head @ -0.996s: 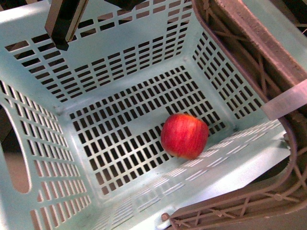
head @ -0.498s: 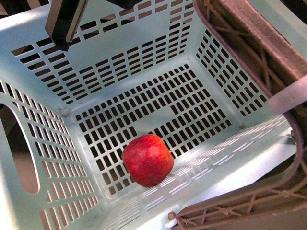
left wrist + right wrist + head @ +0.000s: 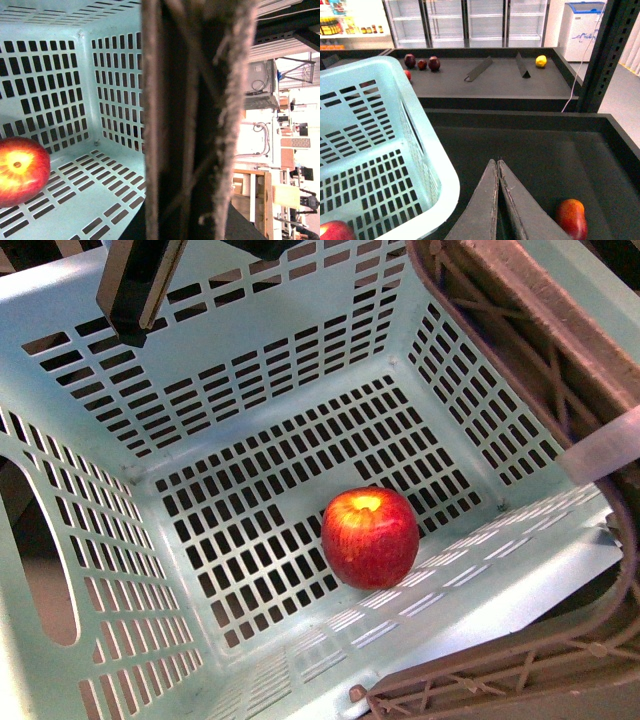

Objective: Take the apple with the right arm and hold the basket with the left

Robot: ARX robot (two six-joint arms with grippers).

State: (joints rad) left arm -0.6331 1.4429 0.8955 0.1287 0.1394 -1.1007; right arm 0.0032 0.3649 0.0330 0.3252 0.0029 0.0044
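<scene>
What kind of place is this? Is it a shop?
Probably a grocery shop, or a mock-up of one: glass-door fridges line the back wall, loose fruit sits on dark display shelves, and an apple lies in a mint shopping basket.

No text, number or brand can be read in any view. From the right wrist camera, far off at about 1 o'clock, a white chest freezer [image 3: 584, 25] carries a blue scrawl [image 3: 582, 35] on its front, too small to make out. At about 10 o'clock, bottles [image 3: 340, 25] on a store shelf show label bands that are also too small. In the left wrist view, the gear in the bright background room [image 3: 282, 125] is washed out, and any markings on it are illegible.
</scene>
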